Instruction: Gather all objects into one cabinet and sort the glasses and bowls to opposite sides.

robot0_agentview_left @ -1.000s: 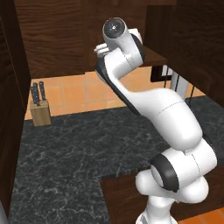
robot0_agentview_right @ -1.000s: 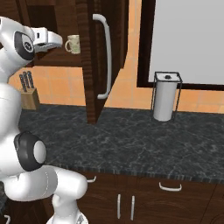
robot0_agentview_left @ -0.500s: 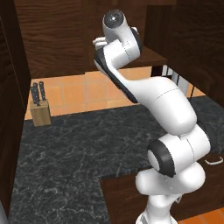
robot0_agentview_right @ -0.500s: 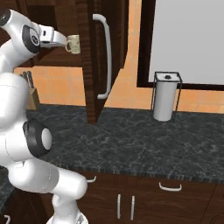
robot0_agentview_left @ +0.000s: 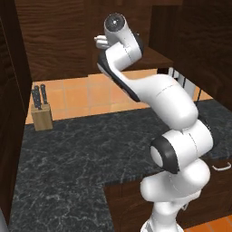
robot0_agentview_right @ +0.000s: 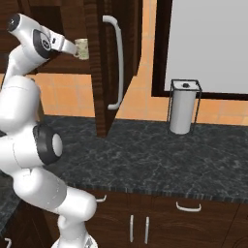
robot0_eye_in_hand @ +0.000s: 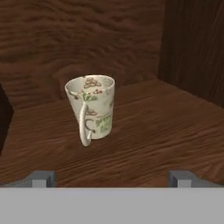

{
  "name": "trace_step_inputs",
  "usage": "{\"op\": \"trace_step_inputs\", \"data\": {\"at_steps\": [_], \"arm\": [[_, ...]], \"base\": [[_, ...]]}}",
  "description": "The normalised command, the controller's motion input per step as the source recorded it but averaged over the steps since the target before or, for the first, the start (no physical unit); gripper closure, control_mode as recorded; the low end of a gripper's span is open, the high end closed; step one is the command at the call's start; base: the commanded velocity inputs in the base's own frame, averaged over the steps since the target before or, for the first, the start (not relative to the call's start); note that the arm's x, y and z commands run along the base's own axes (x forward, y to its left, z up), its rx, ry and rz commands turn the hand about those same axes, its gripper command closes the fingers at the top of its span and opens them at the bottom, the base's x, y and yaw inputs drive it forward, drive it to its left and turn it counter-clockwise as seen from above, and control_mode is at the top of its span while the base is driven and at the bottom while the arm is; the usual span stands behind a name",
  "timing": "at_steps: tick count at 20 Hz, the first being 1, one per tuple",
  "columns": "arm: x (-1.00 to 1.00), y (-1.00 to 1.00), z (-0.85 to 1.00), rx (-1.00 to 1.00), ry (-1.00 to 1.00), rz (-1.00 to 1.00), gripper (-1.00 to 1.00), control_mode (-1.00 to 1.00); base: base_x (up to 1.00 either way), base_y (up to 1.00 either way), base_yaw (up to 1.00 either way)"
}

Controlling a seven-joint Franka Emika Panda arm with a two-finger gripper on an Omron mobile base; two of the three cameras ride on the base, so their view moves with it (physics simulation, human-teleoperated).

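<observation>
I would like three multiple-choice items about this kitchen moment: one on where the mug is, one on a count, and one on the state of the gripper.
1. Where does the mug stand?
A. on the wooden cabinet shelf
B. on the black counter
C. inside the knife block

2. How many knife handles stick out of the knife block?
A. one
B. three
C. six

3. How is the gripper?
A. shut on the mug
B. open, short of the mug
C. shut on nothing

Answers: 1 A, hand view shows wood under the mug. 2 B, three dark handles rise in the left base view. 3 B, the fingertips stand wide apart with the mug beyond them.
</observation>
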Motion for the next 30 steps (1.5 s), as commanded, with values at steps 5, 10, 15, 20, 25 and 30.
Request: {"op": "trace_step_inputs", "data": {"at_steps": [5,10,15,20,25,30], "arm": [[0.51,0.03,0.0,0.17,0.05,0.0,-1.0,-1.0],[0.72,0.0,-0.03,0.03,-0.01,0.0,-1.0,-1.0],[0.58,0.1,-0.08,0.0,-0.02,0.0,-1.0,-1.0],[0.42,0.35,-0.11,0.0,0.0,0.0,-1.0,-1.0],[0.49,0.2,-0.24,-0.05,0.0,0.0,-1.0,-1.0],[0.22,0.0,-0.1,-0.04,0.01,0.0,1.0,-1.0]], "base": [[0.0,0.0,0.0],[0.0,0.0,0.0],[0.0,0.0,0.0],[0.0,0.0,0.0],[0.0,0.0,0.0],[0.0,0.0,0.0]]}}
